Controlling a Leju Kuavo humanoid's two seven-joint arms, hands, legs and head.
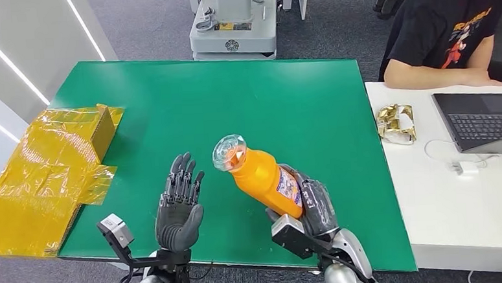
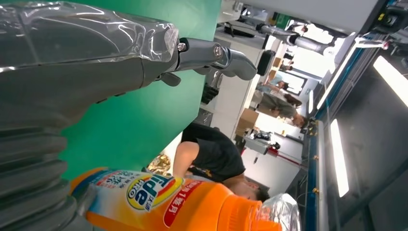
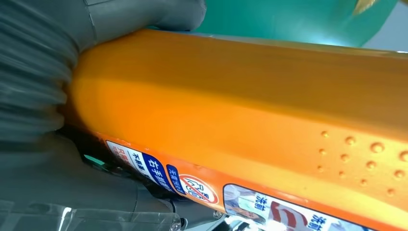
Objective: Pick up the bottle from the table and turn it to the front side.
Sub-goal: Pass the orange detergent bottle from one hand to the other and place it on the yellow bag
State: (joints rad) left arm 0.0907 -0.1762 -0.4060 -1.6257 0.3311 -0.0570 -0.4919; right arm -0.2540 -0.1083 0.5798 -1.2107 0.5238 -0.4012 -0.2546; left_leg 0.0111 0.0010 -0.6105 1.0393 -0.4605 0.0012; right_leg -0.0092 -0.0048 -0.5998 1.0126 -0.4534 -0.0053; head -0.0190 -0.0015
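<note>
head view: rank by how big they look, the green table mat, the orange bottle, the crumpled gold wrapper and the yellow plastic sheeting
1. Green table mat, by far the largest.
2. Yellow plastic sheeting.
3. Orange detergent bottle, held in the right hand; being raised toward the camera may inflate its look.
4. Crumpled gold wrapper, smallest.

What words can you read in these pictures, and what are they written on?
"Tide": on the front label of the orange bottle that the right hand holds, seen sideways in the left wrist view.
Chinese writing on that label: too small to read.
Chinese writing and a red crossed-out sign on the bottle's other label: not clear enough to read.
Print on the person's black shirt: too blurred.
</note>
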